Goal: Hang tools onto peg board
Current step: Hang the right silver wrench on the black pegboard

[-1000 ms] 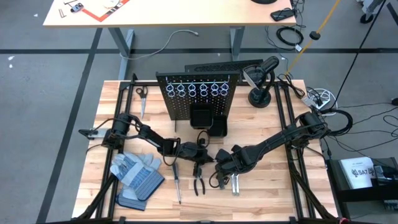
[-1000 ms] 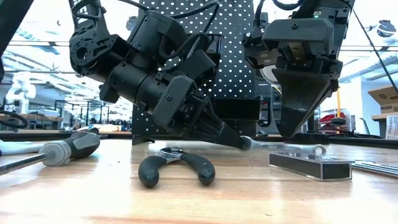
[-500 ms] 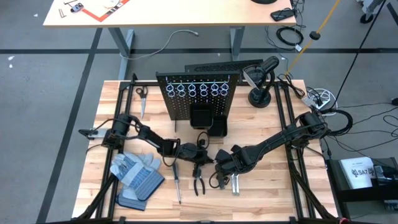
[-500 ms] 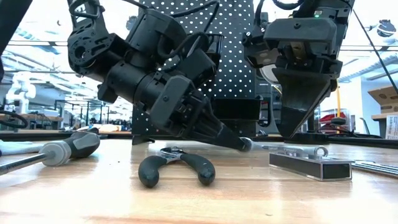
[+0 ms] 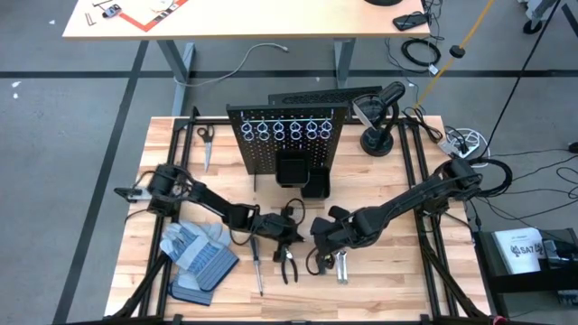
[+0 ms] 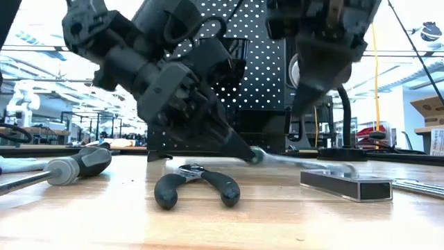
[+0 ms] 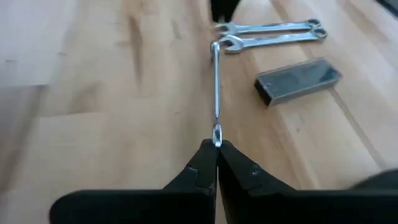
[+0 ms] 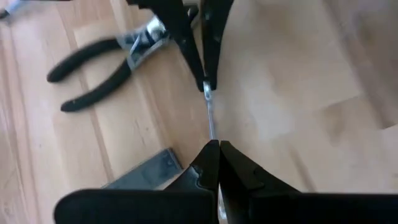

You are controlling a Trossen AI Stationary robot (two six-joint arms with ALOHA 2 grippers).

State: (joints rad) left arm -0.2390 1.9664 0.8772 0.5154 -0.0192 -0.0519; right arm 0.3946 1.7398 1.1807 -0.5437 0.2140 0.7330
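Note:
A small silver wrench [image 7: 216, 87] sticks out from my left gripper [image 7: 216, 144], which is shut on it low over the table's middle [image 6: 253, 154]. My right gripper [image 6: 300, 110] hangs shut above that wrench, clear of it, with nothing between its fingers [image 8: 214, 146]. Two more silver wrenches [image 7: 273, 34] and a short grey metal piece [image 7: 298, 79] lie flat just beyond. The dark-handled pliers [image 6: 198, 186] and the screwdriver [image 6: 66, 168] lie on the table nearer the front. The black peg board [image 5: 287, 135] stands upright at the back. My left gripper pinches the wrench's open end [image 7: 216, 132] between its two fingertips. The fingers slant down from the table's left and lie along the wrench. The wrench runs on past them, sloping gently down, its ring end [image 7: 216, 46] at or just over the table top.
Grey-and-blue gloves [image 5: 199, 255] lie at the front left, scissors [image 5: 205, 140] at the back left. Black bins [image 5: 302, 176] stand at the peg board's foot. A black stand [image 5: 377, 140] is at the back right.
My right gripper has risen off the table top and rolled, staying shut. My left gripper has gone up a little and drawn back toward the table's left, lifting the wrench's open end while its ring end stays low.

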